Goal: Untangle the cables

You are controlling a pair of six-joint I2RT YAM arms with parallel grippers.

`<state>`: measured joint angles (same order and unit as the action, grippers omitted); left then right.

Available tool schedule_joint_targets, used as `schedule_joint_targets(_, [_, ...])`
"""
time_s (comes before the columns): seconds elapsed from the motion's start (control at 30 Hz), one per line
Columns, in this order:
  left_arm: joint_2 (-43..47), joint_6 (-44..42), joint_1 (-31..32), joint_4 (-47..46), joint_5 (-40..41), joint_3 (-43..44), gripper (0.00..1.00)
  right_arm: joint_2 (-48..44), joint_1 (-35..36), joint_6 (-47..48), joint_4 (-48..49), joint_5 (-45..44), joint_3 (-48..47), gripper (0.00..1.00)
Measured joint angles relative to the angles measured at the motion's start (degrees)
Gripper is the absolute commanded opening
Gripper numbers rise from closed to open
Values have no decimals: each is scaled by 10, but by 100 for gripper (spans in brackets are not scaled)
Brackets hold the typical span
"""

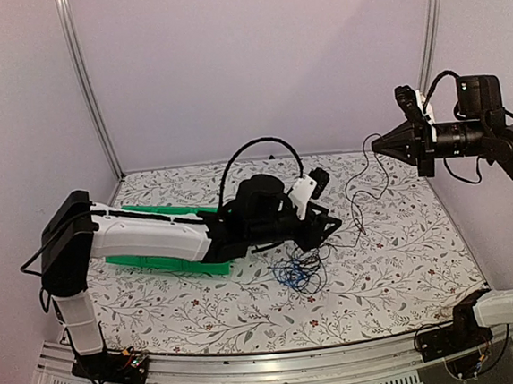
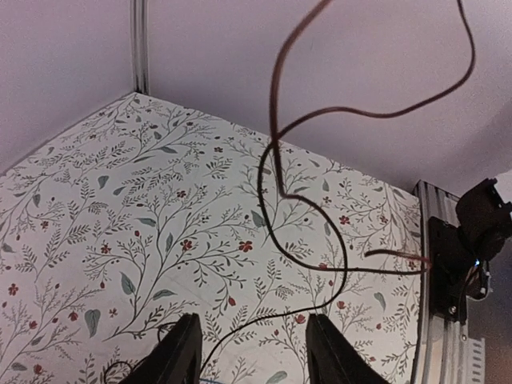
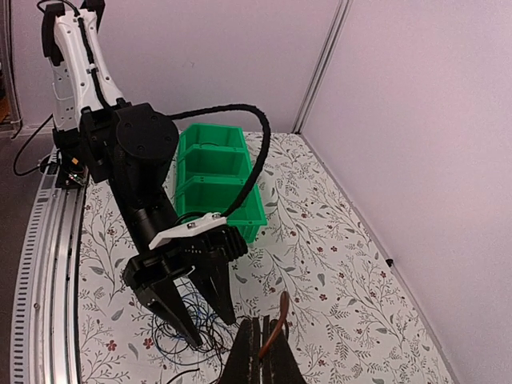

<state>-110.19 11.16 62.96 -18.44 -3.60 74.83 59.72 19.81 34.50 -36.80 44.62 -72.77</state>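
Observation:
The cables lie in a small blue and black snarl (image 1: pixel 300 273) on the flowered table, also seen in the right wrist view (image 3: pixel 180 332). My left gripper (image 1: pixel 330 230) is low over the snarl's far edge, its jaws partly open (image 2: pixel 252 356). One thin black cable (image 2: pixel 272 316) runs between the fingers (image 2: pixel 180 352) without being pinched. My right gripper (image 1: pixel 378 144) is raised high at the right, shut (image 3: pixel 262 360) on the end of a thin dark cable (image 3: pixel 276 324). That cable hangs down in loose loops (image 1: pixel 357 192) toward the snarl.
A green bin (image 1: pixel 168 264) with compartments lies under the left arm, also seen in the right wrist view (image 3: pixel 216 172). A thick black corrugated hose (image 1: pixel 257 144) arches over the left wrist. Aluminium posts stand at the back corners, and a rail (image 1: pixel 254 372) runs along the near edge.

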Motion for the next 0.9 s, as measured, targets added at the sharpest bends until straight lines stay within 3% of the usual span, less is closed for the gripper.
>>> schedule_joint_targets(0.4, [-1, -33, 15, 19, -72, -7, 46, 0, 0, -10, 0, 16, -30, 0])
schedule_joint_targets(0.53, [-12, -29, 16, 2, -132, -2, 46, 0, 0, -13, 0, 18, -30, 0])
schedule_joint_targets(0.9, [-65, -28, 21, -32, -202, 34, 44, 1, 0, -17, 0, 23, -30, 0])
